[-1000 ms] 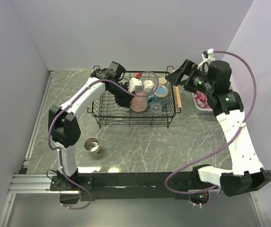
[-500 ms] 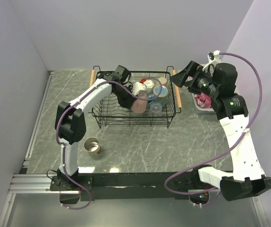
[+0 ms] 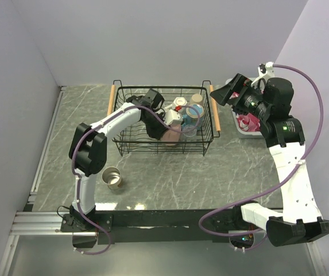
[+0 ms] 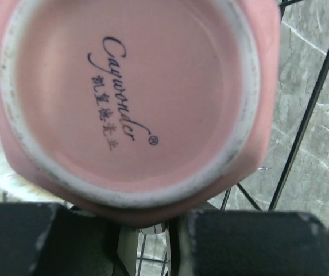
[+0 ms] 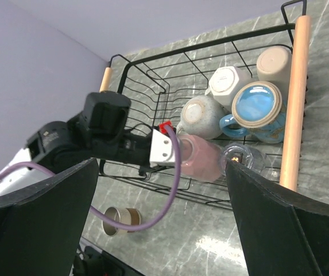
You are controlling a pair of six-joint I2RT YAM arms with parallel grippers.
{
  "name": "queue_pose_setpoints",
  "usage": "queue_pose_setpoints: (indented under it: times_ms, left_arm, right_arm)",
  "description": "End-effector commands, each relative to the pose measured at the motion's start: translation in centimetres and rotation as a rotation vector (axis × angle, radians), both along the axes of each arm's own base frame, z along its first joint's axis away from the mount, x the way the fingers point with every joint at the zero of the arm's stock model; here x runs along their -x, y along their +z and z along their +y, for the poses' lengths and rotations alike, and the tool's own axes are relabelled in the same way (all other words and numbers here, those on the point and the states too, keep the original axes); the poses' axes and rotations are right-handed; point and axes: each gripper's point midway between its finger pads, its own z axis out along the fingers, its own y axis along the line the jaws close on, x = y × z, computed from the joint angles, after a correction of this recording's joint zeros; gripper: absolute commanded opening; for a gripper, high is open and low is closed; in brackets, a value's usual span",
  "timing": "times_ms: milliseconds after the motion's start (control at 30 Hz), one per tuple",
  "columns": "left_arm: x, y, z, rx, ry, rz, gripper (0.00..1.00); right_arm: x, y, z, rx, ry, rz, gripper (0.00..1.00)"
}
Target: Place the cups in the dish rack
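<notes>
Nearest, the steel cup (image 3: 112,178) stands upright on the table, outside the rack (image 3: 131,145) and well apart from both arms, so I judge it the one cup not yet loaded. Beyond it the left arm bends low over the rack. The left gripper (image 3: 157,127) is down among the wires against the pink mug (image 4: 130,98), which is upside down with its base towards the wrist camera, probably so it fits beside the others. Its fingers (image 4: 256,241) sit close together under the mug; whether they pinch its handle or nothing I cannot tell. Farther in, the glass (image 5: 242,156), blue mug (image 5: 258,104), white mugs (image 5: 228,83) and tan cup (image 5: 274,64) crowd the rack's right end. The right arm stands raised beside the right handle (image 3: 215,115), the right gripper (image 3: 228,91) spread wide and empty, seemingly parked clear of the left arm's work.
</notes>
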Motion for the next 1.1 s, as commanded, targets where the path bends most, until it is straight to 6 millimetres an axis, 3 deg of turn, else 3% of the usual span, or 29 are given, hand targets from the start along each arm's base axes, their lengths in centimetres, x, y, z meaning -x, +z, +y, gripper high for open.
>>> queue_pose_setpoints:
  times_ms: [0,800,900,933,1067]
  left_arm:
    - [-1.4,1.8,-1.9,0.081,-0.041,-0.100,0.02]
    - [-0.5,-1.6,-5.6,0.097,-0.087,-0.074,0.02]
    - [-0.3,-1.6,-5.3,0.084,-0.084,-0.072,0.16]
    - [-0.3,-1.6,-5.2,0.077,-0.085,-0.076,0.30]
    - [-0.2,-1.2,-4.5,0.067,-0.072,-0.073,0.55]
  right_arm:
    - [0.6,1.4,-0.2,-0.022,-0.003,-0.049,1.00]
    - [1.9,1.6,-0.8,-0.026,-0.018,-0.039,1.00]
    - [1.9,1.5,-0.9,-0.027,-0.017,-0.039,1.00]
    - [1.9,1.6,-0.8,-0.033,-0.018,-0.039,1.00]
    - [1.7,1.7,-0.7,-0.045,-0.011,-0.044,1.00]
